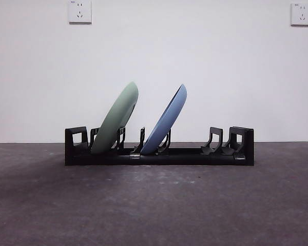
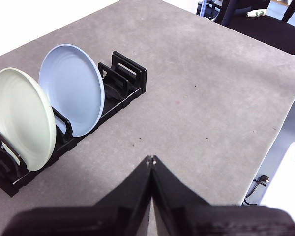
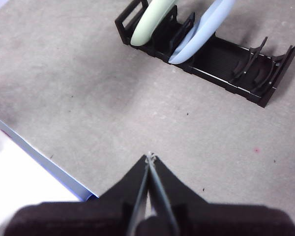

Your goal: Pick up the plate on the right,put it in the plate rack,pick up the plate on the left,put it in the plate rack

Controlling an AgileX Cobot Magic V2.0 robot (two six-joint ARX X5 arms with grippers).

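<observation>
White wall (image 1: 154, 61) behind grey table (image 1: 154, 205); two sockets (image 1: 79, 11) at 11 and 1 o'clock; black chair (image 2: 270, 29) beyond table.

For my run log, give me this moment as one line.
green plate: in rack | blue plate: in rack | left gripper: shut, empty, clear of rack | right gripper: shut, empty, clear of rack

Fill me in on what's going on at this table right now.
Nothing is being handled. The green plate and the blue plate both stand tilted in the black plate rack, apart from each other. The left gripper and the right gripper are both shut and empty, held back from the rack above the table.
</observation>
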